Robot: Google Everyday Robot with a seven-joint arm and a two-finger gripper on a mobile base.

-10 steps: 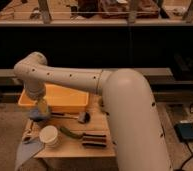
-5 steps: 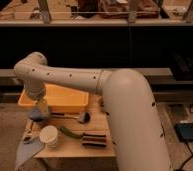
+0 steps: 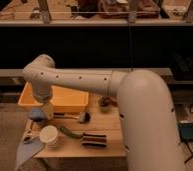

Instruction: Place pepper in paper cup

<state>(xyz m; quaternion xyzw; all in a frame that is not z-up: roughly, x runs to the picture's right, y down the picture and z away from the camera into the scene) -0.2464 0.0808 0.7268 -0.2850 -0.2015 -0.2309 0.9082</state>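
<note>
The paper cup (image 3: 50, 135) stands upright near the front left of the small wooden table (image 3: 110, 145). The slim green pepper (image 3: 67, 132) lies on the table just right of the cup, touching or almost touching its side. My gripper (image 3: 41, 116) hangs from the white arm just behind and left of the cup, well above the table's left end, apart from the pepper. A bluish object (image 3: 36, 115) sits right at the gripper.
A yellow bin (image 3: 65, 99) stands at the back left of the table. A dark striped block (image 3: 94, 140) lies right of the pepper. A dark brown bowl (image 3: 106, 103) sits toward the table's right end and a black and white item (image 3: 83, 117) mid-table. A grey cloth (image 3: 26, 150) hangs off the front left.
</note>
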